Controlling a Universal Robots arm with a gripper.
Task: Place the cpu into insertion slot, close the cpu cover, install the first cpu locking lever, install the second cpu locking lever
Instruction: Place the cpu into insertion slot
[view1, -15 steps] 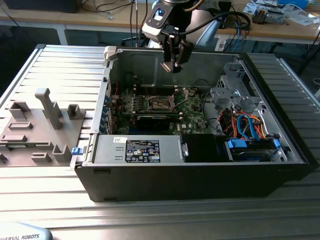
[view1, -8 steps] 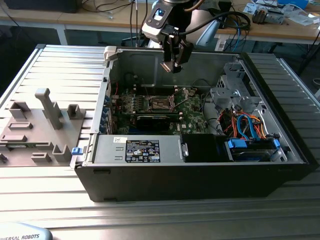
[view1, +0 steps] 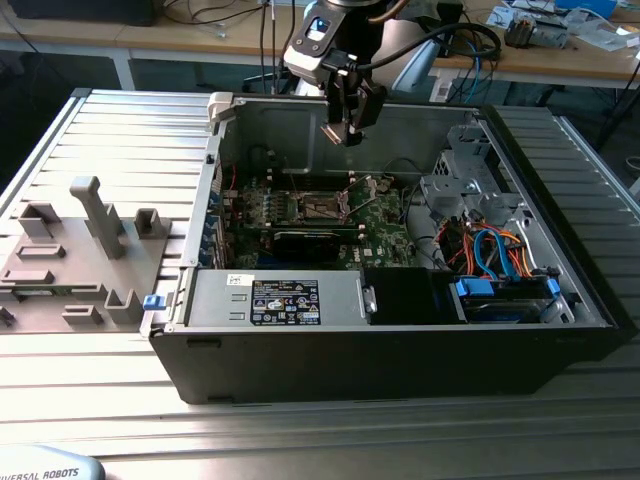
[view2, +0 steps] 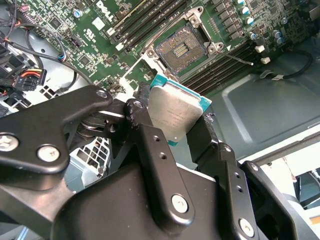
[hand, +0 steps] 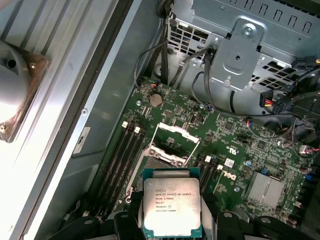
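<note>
Our hand (view1: 346, 122) is closed on the cpu (view2: 175, 112), gripping two opposite edges, with the chip's silver top turned toward both wrist cameras. It hangs above the open computer case (view1: 400, 355), apart from everything inside. Below it on the green board (hand: 235, 145) we see the insertion slot (view2: 181, 47), bare, its contact field exposed. The cpu cover (hand: 175, 132) stands lifted off the slot. The case rests on the ribbed metal desk (view1: 300, 430), with a grey fixture (view1: 100, 215) beside it on the exterior view's left.

Printed lines on the metal top of the cpu (hand: 171, 206); white lettering on the green board (hand: 220, 125); a dark printed label (view1: 285, 301) on the power supply (view1: 215, 300).
</note>
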